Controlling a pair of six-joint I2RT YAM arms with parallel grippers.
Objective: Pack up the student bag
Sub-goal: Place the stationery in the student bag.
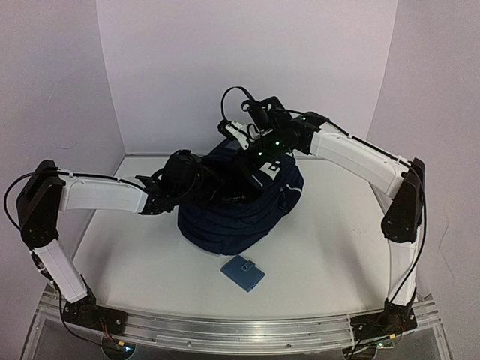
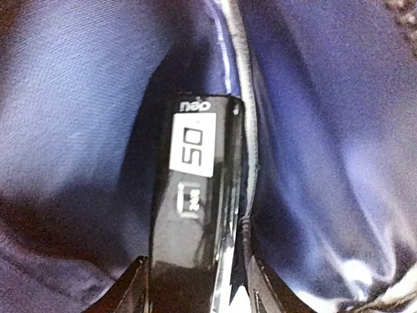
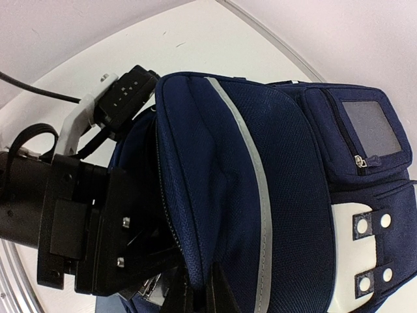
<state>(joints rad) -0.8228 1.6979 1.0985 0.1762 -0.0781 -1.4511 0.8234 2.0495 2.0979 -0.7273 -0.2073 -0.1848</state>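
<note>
Navy fabric with a pale stripe makes up the student bag [image 1: 240, 210], which is set at the middle of the table [image 1: 337, 247]. A fold of its upper rim is pinched between the closed fingers of the right gripper [image 3: 202, 297], so the mouth is held apart. The left gripper [image 2: 195, 277] is placed inside through the left of the opening, with lining close on both sides.

Between its fingers, within the bag, a glossy black object [image 2: 195, 215] with a white label marked 50 is seen. Whether it is clamped or merely flanked cannot be told, and its near end is cut off. From above, the left fingers are hidden by the bag.

Open table is left in front and at both sides. A small blue wallet [image 1: 242, 273] lies just before the bag, apart from it.
</note>
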